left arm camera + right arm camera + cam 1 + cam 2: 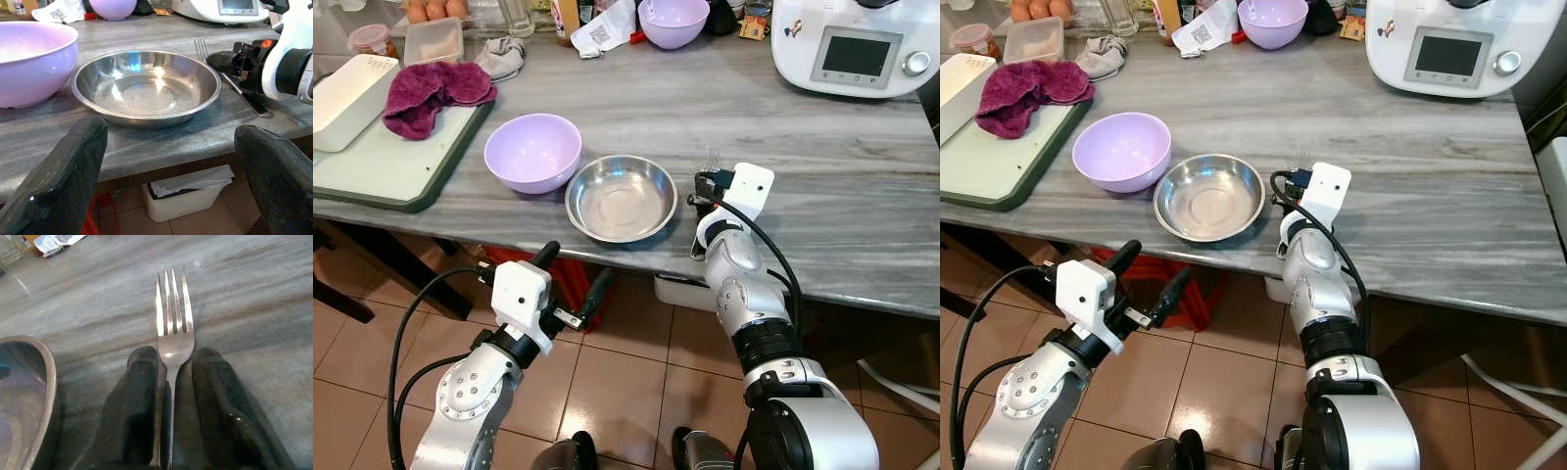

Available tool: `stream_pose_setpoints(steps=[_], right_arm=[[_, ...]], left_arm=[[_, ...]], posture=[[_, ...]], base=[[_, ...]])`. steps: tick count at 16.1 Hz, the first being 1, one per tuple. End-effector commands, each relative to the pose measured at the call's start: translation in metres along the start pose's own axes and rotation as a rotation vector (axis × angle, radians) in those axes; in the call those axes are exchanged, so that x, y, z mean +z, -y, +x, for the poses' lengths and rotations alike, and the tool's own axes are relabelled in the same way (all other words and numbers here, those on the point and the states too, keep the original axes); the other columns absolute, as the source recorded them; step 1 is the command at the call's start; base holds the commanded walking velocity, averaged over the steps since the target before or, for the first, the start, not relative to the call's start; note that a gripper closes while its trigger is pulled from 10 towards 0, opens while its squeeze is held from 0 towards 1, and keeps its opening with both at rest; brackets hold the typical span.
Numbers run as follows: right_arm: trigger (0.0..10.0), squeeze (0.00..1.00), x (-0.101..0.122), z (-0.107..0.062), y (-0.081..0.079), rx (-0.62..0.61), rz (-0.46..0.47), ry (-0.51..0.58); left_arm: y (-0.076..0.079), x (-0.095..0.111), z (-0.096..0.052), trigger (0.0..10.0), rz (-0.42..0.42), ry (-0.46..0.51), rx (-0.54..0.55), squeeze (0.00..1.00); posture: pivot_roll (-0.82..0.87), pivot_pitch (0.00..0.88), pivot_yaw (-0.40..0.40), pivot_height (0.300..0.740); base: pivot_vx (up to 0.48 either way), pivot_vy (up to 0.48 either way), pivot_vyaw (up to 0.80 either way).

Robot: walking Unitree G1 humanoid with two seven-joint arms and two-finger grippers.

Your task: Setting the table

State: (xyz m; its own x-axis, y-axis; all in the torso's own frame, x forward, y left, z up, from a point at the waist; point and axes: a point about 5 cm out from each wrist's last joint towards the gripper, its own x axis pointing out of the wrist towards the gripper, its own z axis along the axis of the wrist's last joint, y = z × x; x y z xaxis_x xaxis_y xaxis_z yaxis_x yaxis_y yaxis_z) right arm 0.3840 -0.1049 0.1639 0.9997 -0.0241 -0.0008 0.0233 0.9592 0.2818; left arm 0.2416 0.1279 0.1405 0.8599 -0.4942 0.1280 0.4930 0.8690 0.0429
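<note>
1. Steel fork [172, 328] lay flat on the grey surface [822, 176], beside the metal bowl [622, 199]; the right pincer [170, 382] straddled its handle, fingers slightly apart.
2. Left pincer [573, 279] hung wide open just off the surface edge.

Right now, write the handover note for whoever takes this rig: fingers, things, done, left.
Right gripper: low on the grey counter, fingers either side of the fork handle, fork lying flat on the counter just right of the steel bowl. Whether it is gripped or just released I cannot tell.
Left gripper: open, just off the counter edge, pointing at the steel bowl, holding nothing.
Lilac bowl sits left of the steel bowl, rims about touching.
Done: bowl and fork in place, side by side.
Left: free the right gripper from the fork, then fetch any further pieces.
</note>
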Motion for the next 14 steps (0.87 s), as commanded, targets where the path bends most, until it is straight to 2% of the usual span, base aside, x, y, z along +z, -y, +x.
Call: stream_pose_setpoints(steps=[1,6,9,14], right_arm=[[10.0,1.00,-0.004,0.000,-0.001,0.002,0.014,-0.015],[10.0,1.00,0.003,0.002,0.003,-0.002,-0.003,0.021],[10.0,1.00,0.017,-0.002,-0.001,0.047,-0.068,0.115],[10.0,1.00,0.041,-0.019,0.017,0.070,-0.166,0.257]], left_arm=[[0.000,0.001,-0.002,10.0,0.008,-0.006,-0.004,0.00],[0.000,0.001,-0.002,10.0,0.011,-0.013,0.005,0.00],[0.000,0.003,0.000,10.0,0.016,-0.003,0.012,0.00],[-0.001,0.010,0.009,10.0,0.015,0.041,0.021,0.00]], posture=[[-0.10,0.244,0.054,0.740],[-0.10,0.240,0.056,0.740],[-0.10,0.236,0.056,0.740],[-0.11,0.227,0.045,0.740]], base=[[0.000,0.000,0.00],[0.000,0.000,0.00],[0.000,0.000,0.00],[0.000,0.000,0.00]])
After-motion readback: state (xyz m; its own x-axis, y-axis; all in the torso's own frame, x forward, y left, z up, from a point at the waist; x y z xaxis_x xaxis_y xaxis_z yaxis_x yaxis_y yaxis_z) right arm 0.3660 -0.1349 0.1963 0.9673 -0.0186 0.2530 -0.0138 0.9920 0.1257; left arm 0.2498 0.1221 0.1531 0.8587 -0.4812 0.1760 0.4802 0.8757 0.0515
